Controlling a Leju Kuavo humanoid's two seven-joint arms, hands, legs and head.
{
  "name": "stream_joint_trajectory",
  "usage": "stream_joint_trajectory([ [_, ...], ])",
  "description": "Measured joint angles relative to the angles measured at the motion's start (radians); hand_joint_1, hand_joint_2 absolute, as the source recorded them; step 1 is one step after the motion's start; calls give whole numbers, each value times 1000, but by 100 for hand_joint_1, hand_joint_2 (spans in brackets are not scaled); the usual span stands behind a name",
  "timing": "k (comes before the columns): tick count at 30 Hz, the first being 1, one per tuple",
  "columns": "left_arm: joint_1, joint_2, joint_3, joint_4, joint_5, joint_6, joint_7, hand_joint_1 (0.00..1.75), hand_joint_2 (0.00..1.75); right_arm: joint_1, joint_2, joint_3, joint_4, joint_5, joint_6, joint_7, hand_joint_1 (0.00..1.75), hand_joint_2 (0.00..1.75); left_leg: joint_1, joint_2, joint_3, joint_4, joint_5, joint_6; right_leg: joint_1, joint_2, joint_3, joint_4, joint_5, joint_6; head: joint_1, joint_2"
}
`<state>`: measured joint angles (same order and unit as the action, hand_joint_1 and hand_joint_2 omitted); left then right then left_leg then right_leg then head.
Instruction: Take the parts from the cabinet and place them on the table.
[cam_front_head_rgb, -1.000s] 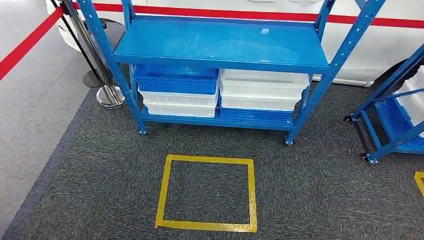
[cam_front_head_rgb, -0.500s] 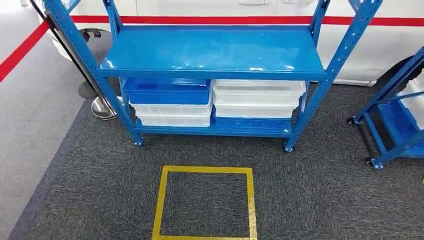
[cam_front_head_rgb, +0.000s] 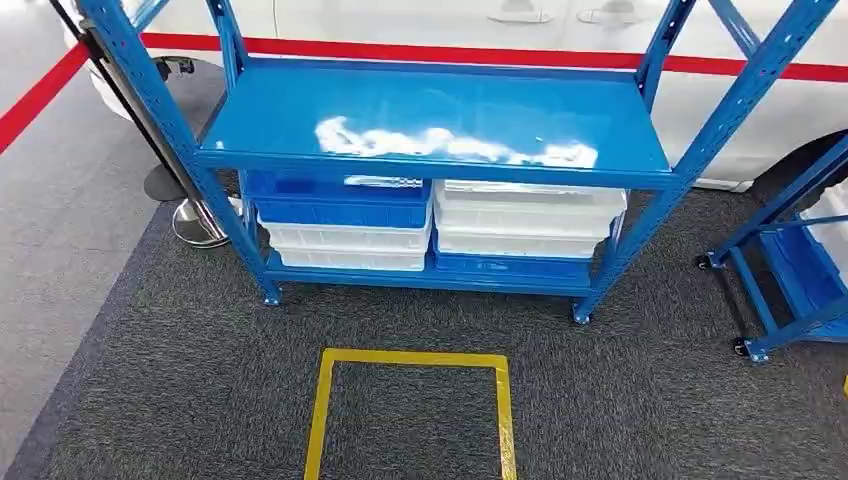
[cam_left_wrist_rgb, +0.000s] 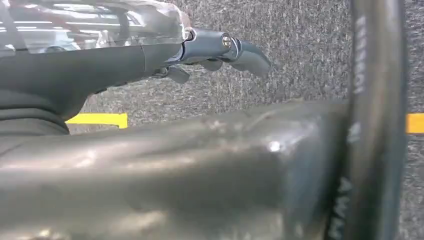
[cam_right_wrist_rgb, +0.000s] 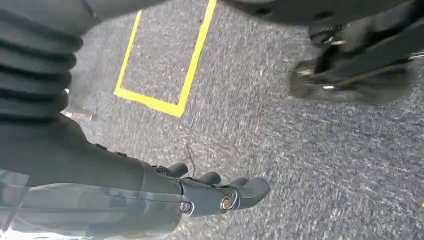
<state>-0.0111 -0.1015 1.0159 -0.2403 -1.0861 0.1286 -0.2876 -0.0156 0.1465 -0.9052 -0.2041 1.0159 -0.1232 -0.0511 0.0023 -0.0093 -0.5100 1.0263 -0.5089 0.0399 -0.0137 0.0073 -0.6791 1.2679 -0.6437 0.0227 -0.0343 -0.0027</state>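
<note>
Ahead of the robot: the blue cabinet (cam_front_head_rgb: 430, 150), an open rack standing on dark carpet with a white car just behind it.
Step in hand: by the look of it, the approach; nothing has been taken from the cabinet yet, and both arms hang low beside the body.
Parts: the bins on the lower shelf are where the parts would be, though from this angle their contents cannot be made out.
Bins, left stack: one blue bin (cam_front_head_rgb: 338, 200) on top, two white bins (cam_front_head_rgb: 345, 247) beneath it.
Bins, right stack: two white bins (cam_front_head_rgb: 528, 222) on top, one blue bin (cam_front_head_rgb: 508, 266) at the bottom.
Bin count: six in the cabinet, four white and two blue.
Upper shelf: one blue shelf (cam_front_head_rgb: 440, 115), bare and glaring with reflected light.
Floor mark: one yellow taped square (cam_front_head_rgb: 320, 420) near the robot, in front of the cabinet.
Second rack: one more blue rack (cam_front_head_rgb: 790, 270) at the far right, partly cut off.
Barrier: two post bases (cam_front_head_rgb: 200, 222) left of the cabinet, with a red belt (cam_front_head_rgb: 35, 95) running off to the left.
Left hand (cam_left_wrist_rgb: 220, 50): holds nothing, fingers loosely apart, pointing at the carpet.
Right hand (cam_right_wrist_rgb: 220, 192): also holds nothing, fingers lightly curved and apart above the carpet.
Next move: likely to stand on the taped square, then bend and raise both hands to the lower shelf to draw out a top bin.
Bench: the drop-off place is yet to be found.
</note>
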Motion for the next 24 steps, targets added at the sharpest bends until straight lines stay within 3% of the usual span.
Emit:
stream_joint_trajectory([
  [1,3,0,1,0,0,0,0,0,0,1,-1,0,0,0,0,0,0,175,0,0,17,0,-12,-3,0,-1,13,-64,48,-1,0,0],
  [3,6,-1,3,1,0,0,0,0,0,7,-2,-1,0,0,0,0,0,175,-1,2,38,0,-36,-11,4,-8,31,-200,212,-17,0,0],
  [4,2,-1,3,1,0,-1,0,0,0,6,-3,-2,0,0,1,0,0,175,-5,-1,45,3,-48,-19,10,-7,32,-200,190,-21,0,0],
  [6,-5,-1,3,1,0,0,0,0,0,1,-3,-2,0,0,3,0,0,175,-5,2,66,3,-52,-31,9,-4,40,-207,193,-34,0,0],
  [8,-6,0,3,1,-1,0,0,0,0,0,-2,-3,0,0,6,0,0,175,-6,2,57,18,-46,-38,2,-1,67,-219,188,-46,0,0],
  [9,-7,-1,3,2,-2,-1,0,0,0,1,-2,-3,0,0,6,0,0,175,-3,3,46,58,-43,-43,4,-2,81,-226,183,-52,0,0],
  [10,-9,-1,3,2,-1,-1,0,0,0,2,-2,-3,0,0,6,0,0,175,0,4,7,124,-56,-49,3,-3,90,-230,177,-56,0,0],
  [12,-9,0,3,2,-1,0,0,0,0,0,-2,-5,0,0,5,0,0,175,3,4,-80,244,-113,-57,4,-2,105,-230,162,-60,0,0],
  [14,-6,0,4,2,-1,0,0,0,0,0,-3,-6,0,0,6,0,0,175,4,4,-134,275,-166,-59,3,0,130,-230,141,-59,0,0],
  [15,-5,0,4,2,-1,0,0,0,0,1,-3,-6,0,0,6,0,0,0,5,4,-139,243,-152,-60,3,1,146,-230,130,-58,0,0],
  [16,-4,0,4,2,-1,0,0,0,0,1,-3,-6,0,0,9,-1,0,0,4,4,-131,184,-107,-57,4,1,164,-230,118,-55,0,0],
  [17,-4,0,4,2,-1,0,0,0,0,4,-2,-6,0,-2,13,-2,0,0,4,-3,-120,115,-40,-51,5,11,180,-230,109,-51,0,0],
  [18,0,0,4,2,-1,0,0,0,0,6,-2,-7,0,-5,16,-5,0,0,4,-32,-113,50,49,-48,4,16,181,-233,98,-45,0,0],
  [19,6,0,5,2,-1,0,0,0,0,-6,-1,-10,2,-10,18,-7,0,0,-3,-45,-118,46,69,-45,5,21,195,-223,91,-42,1,0],
  [20,11,0,6,3,-3,1,2,0,0,-13,0,-12,2,-11,16,-9,0,0,-5,-38,-113,40,55,-38,5,27,190,-222,83,-35,1,0],
  [22,6,1,7,3,-3,3,2,0,0,-12,0,-14,1,-8,11,-12,0,0,-9,-28,-104,42,63,-24,0,39,196,-233,80,-23,0,0],
  [23,-1,0,7,3,-5,3,2,0,0,-13,0,-14,0,-6,10,-12,0,0,0,-27,-94,24,68,-18,7,39,204,-240,76,-16,0,0],
  [24,-4,-1,7,3,-6,4,0,0,0,-12,-1,-15,0,-3,10,-12,0,0,3,-22,-84,10,71,-14,4,28,207,-227,64,-15,1,0],
])
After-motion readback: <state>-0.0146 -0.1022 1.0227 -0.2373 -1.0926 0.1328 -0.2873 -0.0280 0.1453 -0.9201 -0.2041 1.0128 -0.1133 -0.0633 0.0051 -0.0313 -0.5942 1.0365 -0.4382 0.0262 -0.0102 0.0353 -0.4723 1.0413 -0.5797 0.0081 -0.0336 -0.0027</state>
